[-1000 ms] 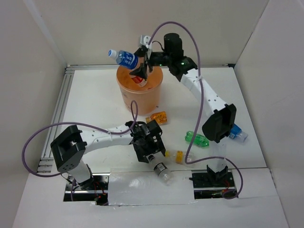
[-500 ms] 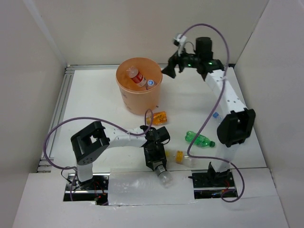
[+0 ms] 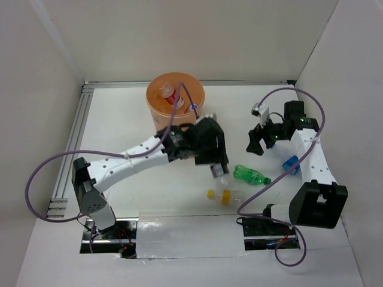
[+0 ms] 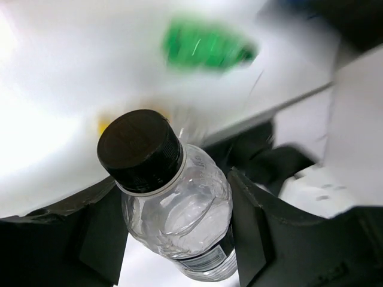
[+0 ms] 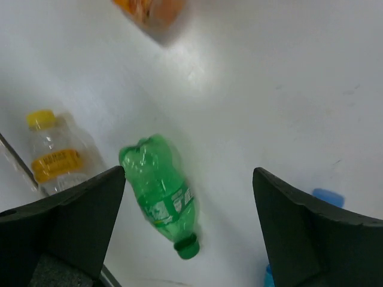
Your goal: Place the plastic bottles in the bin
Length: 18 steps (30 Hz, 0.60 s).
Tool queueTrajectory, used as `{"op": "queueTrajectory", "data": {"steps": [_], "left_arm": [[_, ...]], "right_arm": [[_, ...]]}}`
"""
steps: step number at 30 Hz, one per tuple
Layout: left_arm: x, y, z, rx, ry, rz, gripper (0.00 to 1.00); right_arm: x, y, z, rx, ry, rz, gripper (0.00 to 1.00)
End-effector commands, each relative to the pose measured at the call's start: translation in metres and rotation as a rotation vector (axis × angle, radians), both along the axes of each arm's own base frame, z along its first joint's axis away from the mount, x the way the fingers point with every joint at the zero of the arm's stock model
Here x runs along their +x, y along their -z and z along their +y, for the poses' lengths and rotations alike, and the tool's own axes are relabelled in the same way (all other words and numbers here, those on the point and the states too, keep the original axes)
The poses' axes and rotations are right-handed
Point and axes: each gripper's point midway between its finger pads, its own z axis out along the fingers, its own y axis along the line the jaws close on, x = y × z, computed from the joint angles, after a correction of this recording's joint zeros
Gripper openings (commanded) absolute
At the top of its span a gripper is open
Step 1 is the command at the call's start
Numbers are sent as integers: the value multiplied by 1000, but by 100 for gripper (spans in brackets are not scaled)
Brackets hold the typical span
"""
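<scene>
White worktop: left tool clamps black-capped bottle, bin beyond it; right tool agape, empty, green bottle probably directly beneath.

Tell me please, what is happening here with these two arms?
The left gripper is shut on the clear black-capped bottle and seems to hold it off the table. The right gripper is open above the green bottle, which lies on the table near the yellow-labelled bottle. The bin already holds the red-labelled bottle.
</scene>
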Motion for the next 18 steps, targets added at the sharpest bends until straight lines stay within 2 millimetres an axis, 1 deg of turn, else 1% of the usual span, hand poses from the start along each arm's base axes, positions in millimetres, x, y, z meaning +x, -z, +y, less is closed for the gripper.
{"op": "queueTrajectory", "data": {"steps": [1, 2, 3, 4, 5, 6, 7, 8, 9, 10, 11, 12, 13, 14, 15, 16, 17, 18], "left_arm": [[85, -80, 53, 87, -123, -367, 0], [105, -115, 60, 51, -171, -445, 0], [126, -130, 73, 65, -240, -505, 0], [155, -139, 92, 96, -296, -552, 1], [171, -158, 103, 81, -352, -600, 3], [190, -173, 117, 82, -427, -666, 3], [202, -181, 130, 108, -467, -715, 5], [219, -185, 151, 131, -532, -740, 7], [231, -180, 166, 179, -584, -764, 10], [244, -182, 172, 184, -626, -795, 11], [254, -181, 189, 219, -659, -809, 11], [262, -172, 195, 258, -682, -809, 13], [273, -155, 200, 312, -694, -796, 17], [280, -149, 206, 357, -694, -801, 27], [285, -137, 210, 395, -694, -789, 34], [290, -129, 215, 412, -704, -780, 43], [293, -125, 221, 434, -701, -779, 68], [295, -116, 220, 450, -693, -766, 77]], "right_arm": [[-39, 29, -9, -66, -34, 84, 95], [-42, 31, -11, -65, -25, 88, 98], [-45, 36, -10, -68, -35, 93, 100], [-50, 41, -10, -66, -36, 107, 100], [-55, 45, -9, -66, -43, 122, 100], [-57, 46, -9, -65, -43, 126, 100], [-59, 49, -9, -70, -56, 125, 100], [-66, 55, -8, -65, -57, 153, 100], [-66, 55, -8, -65, -57, 153, 100], [-65, 56, -10, -69, -57, 146, 100], [-65, 56, -10, -69, -57, 146, 100], [-65, 57, -9, -58, -60, 153, 100], [-68, 57, -8, -60, -69, 161, 100], [-65, 57, -9, -59, -70, 166, 100], [-70, 61, -8, -51, -71, 201, 100], [-69, 59, -6, -57, -94, 196, 100], [-69, 60, -8, -69, -98, 192, 100], [-69, 62, -8, -83, -113, 205, 100]]}}
